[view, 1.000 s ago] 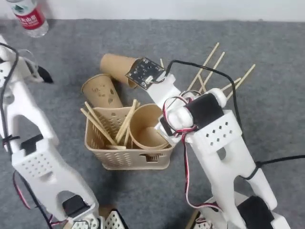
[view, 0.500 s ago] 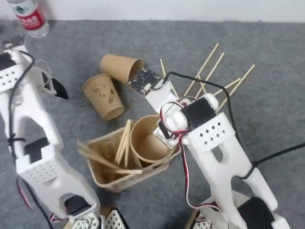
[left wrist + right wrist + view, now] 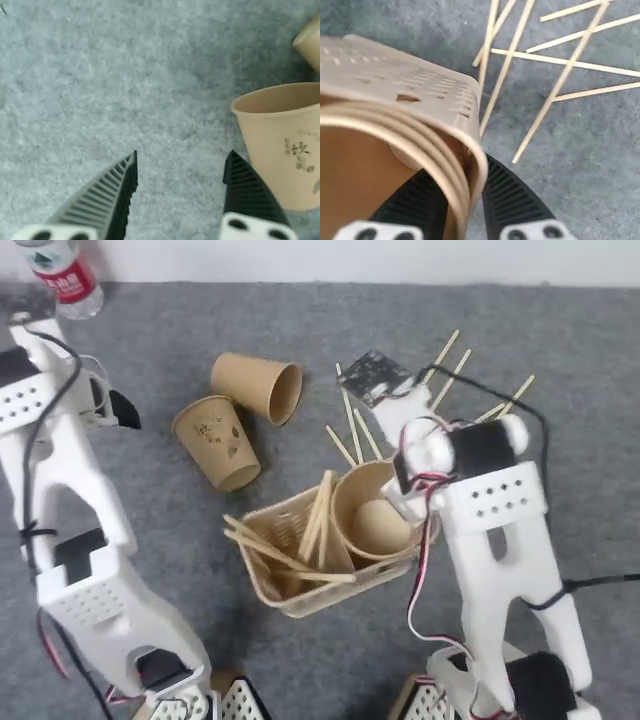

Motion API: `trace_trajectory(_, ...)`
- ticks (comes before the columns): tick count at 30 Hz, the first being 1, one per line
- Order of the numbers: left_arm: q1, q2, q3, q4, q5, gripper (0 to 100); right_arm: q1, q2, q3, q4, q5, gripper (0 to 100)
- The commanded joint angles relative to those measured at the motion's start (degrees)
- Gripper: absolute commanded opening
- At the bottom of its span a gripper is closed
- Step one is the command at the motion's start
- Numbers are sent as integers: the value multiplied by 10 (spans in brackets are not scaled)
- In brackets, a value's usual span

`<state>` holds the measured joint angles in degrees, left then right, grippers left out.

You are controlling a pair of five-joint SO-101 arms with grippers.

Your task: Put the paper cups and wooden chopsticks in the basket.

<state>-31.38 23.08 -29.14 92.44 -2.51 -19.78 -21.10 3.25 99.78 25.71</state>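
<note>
The beige plastic basket (image 3: 320,592) is clamped by the right end effector (image 3: 462,172), apparently for repositioning, and the printed brown paper cup (image 3: 280,145) should next be grasped by the wide-open left end effector (image 3: 183,156).

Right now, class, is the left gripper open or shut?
Open. The left gripper has its fingers well apart, bare carpet between them.
</note>
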Motion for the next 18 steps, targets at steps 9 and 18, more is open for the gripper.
trace_trajectory(9,50,-33,-2,-144,-4,269,18,-6,-38,6,13,15)
trace_trajectory(18,190,-40,-7,-174,-8,273,2,-12,-50,4,25,251)
